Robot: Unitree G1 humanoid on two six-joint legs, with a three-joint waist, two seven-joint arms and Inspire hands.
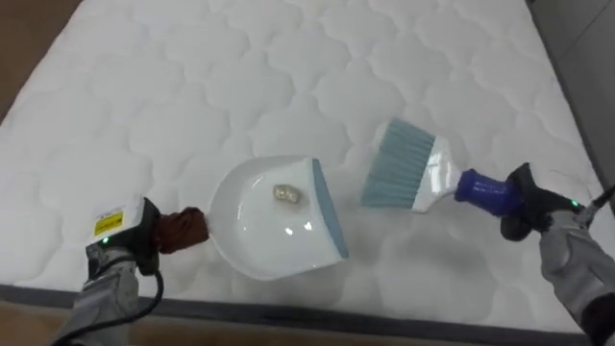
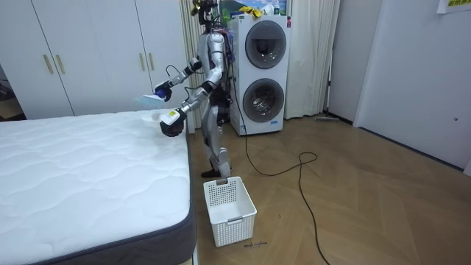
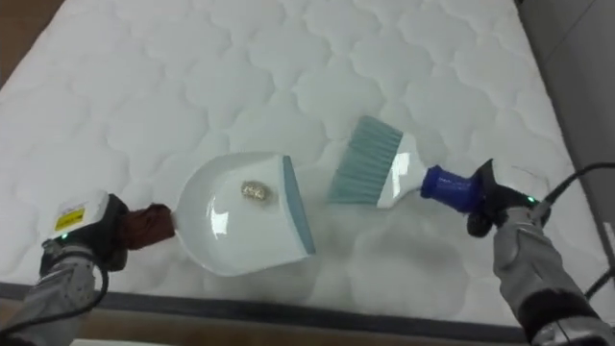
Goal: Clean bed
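Left hand, curled round the handle of the dustpan, could tilt it and spill the crumb inside onto the mattress, while the right hand clasps the brush just beside its lip.

The dustpan hung over the bed, close to its near edge and about midway along. Whether it touched the mattress could not be told. A small scrap lay inside the pan, near its middle. The pan's lip faced right and its handle left, where the left hand held it. The brush was just right of the pan and apart from it, its bristles toward the lip. Its handle ran toward the bed's right edge, into the right hand. The robot stood at the bed's near edge. A basket stood on the floor beside the bed, and two stacked washing machines were behind the robot.
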